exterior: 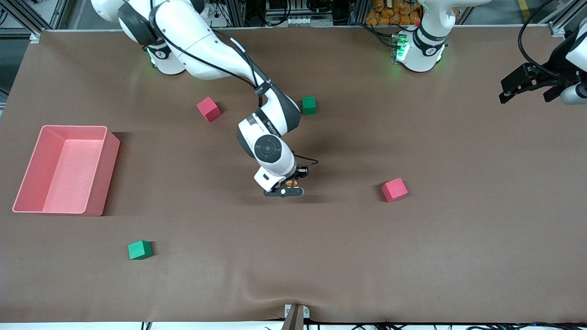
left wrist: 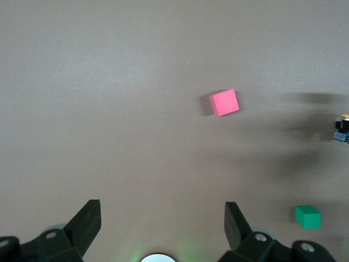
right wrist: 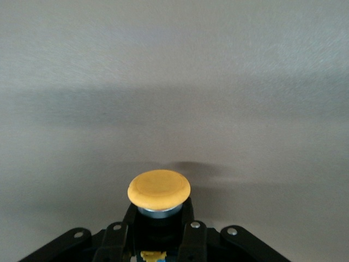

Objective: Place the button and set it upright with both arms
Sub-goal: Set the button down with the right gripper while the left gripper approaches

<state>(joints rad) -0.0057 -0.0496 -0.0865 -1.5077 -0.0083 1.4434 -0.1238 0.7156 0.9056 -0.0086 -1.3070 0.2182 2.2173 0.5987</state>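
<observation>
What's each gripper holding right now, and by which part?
The right gripper is shut on the button, gripping its body just under the orange cap. The left gripper is open and empty.

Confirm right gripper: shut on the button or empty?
Shut on it: right gripper has its jaws clamped around the button, the black body between them and the orange cap sticking out.

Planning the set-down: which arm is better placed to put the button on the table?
Right. Its end effector is shut on the button low over mid-table; the left end effector waits open.
</observation>
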